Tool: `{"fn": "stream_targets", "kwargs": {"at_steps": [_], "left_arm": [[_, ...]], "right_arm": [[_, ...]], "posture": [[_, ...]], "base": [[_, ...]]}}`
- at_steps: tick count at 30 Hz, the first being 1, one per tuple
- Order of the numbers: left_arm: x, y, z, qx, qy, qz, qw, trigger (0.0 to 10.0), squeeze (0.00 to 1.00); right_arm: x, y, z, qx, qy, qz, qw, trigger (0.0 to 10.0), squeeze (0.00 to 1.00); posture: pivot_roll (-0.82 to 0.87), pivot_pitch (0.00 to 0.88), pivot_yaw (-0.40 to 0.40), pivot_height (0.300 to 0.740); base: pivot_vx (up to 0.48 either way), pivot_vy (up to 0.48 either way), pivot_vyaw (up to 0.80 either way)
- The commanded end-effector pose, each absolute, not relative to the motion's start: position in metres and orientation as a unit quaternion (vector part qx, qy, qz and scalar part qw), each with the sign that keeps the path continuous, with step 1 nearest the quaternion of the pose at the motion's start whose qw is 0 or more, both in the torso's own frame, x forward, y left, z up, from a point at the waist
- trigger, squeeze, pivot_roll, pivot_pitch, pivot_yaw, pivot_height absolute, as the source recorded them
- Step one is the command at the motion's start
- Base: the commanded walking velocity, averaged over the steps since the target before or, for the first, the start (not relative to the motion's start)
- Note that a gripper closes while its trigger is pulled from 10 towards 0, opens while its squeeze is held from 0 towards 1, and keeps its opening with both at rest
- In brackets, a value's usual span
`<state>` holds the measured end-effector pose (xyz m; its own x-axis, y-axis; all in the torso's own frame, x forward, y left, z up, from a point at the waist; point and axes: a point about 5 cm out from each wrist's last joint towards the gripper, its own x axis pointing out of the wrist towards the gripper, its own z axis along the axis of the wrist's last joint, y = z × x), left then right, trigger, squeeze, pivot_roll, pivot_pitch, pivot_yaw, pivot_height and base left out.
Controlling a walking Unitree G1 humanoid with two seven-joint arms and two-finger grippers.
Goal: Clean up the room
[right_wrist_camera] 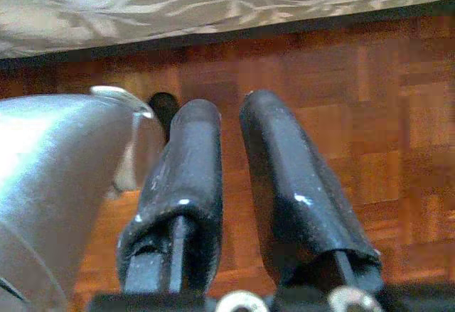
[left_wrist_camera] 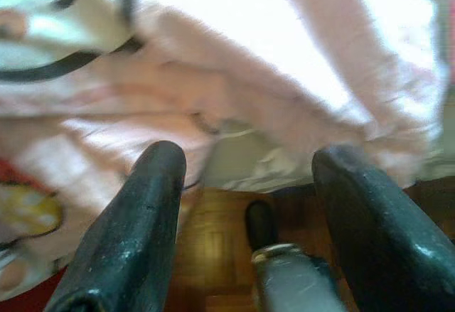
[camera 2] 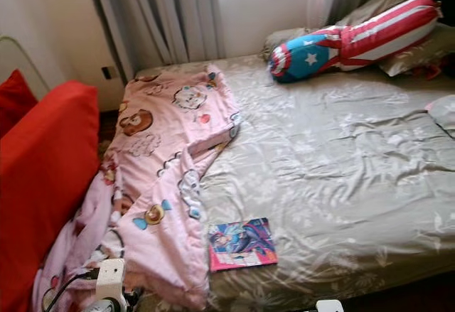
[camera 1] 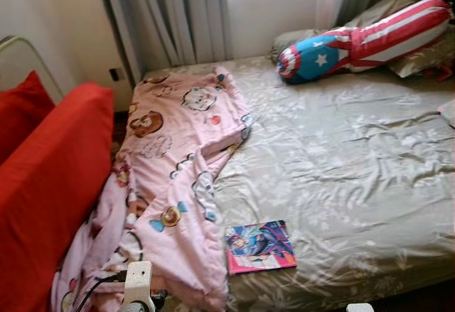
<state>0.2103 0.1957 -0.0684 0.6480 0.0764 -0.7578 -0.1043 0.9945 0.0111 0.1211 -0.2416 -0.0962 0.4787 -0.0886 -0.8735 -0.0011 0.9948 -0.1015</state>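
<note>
- Pink and soft, the blanket (camera 1: 174, 184) lies in a heap along the left side of the bed (camera 1: 341, 177) and spills off the near edge toward the floor (right_wrist_camera: 398, 113).
- It looks light and floppy to me, so it will sag and slide when you lift it. You may do best to pinch a thick fold at the hanging edge, not one thin layer.
- Your left gripper (left_wrist_camera: 245, 191) is spread wide and holds nothing. It hangs low, just beside that hanging edge, with the wooden floor under it.
- Your right gripper (right_wrist_camera: 227, 184) has its two fingers nearly pressed together, with nothing between them. It hangs over the bare floor by the side of the bed.
- You can see a thin book (camera 1: 260, 246) lying flat near the front edge, just beside the blanket. It looks stiff and light, so I would grab it by one edge.
- A long striped pillow (camera 1: 370, 38) rests at the far end, well apart from the book.
- I see no box or basket to put things in.
- A red couch (camera 1: 50, 177) stands close on your left.
</note>
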Motion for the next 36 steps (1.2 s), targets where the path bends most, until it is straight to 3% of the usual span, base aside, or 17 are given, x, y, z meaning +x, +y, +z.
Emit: {"fn": "stream_targets", "kwargs": {"at_steps": [1, 17, 21, 23, 24, 36], "left_arm": [[0.206, 0.202, -0.070, -0.014, 0.422, 0.060, 0.904, 10.0, 0.00], [0.212, 0.201, -0.063, -0.040, 0.363, 0.066, 0.929, 10.0, 0.00], [0.222, 0.204, -0.052, -0.046, 0.307, 0.063, 0.949, 10.0, 0.00], [0.230, 0.205, -0.044, -0.050, 0.272, 0.066, 0.959, 10.0, 0.00], [0.234, 0.204, -0.042, -0.053, 0.266, 0.067, 0.960, 10.0, 0.00], [0.266, 0.196, -0.014, -0.063, 0.188, 0.068, 0.978, 10.0, 0.00]], "right_arm": [[0.125, -0.237, -0.096, -0.040, 0.506, -0.021, 0.861, 10.0, 0.00], [0.133, -0.238, -0.089, 0.046, 0.421, -0.094, 0.901, 10.0, 0.00], [0.138, -0.239, -0.086, 0.063, 0.397, -0.092, 0.911, 10.0, 0.00], [0.236, -0.211, -0.040, 0.057, 0.272, -0.055, 0.959, 10.0, 0.00], [0.251, -0.209, -0.030, 0.054, 0.249, -0.053, 0.966, 10.0, 0.00], [0.277, -0.225, 0.002, 0.067, 0.157, -0.082, 0.982, 10.0, 0.00]], "posture": [[-0.18, 0.000, 0.061, 0.740], [-0.19, 0.000, 0.066, 0.740], [-0.21, 0.000, 0.054, 0.740], [-0.21, 0.000, 0.043, 0.740], [-0.23, 0.000, 0.034, 0.740], [-0.24, 0.000, 0.036, 0.740]], "base": [[0.000, 0.000, 0.00], [0.000, 0.000, 0.00], [0.000, 0.000, 0.00], [0.000, 0.000, 0.00], [0.000, 0.000, 0.00], [0.000, 0.000, 0.00]]}}
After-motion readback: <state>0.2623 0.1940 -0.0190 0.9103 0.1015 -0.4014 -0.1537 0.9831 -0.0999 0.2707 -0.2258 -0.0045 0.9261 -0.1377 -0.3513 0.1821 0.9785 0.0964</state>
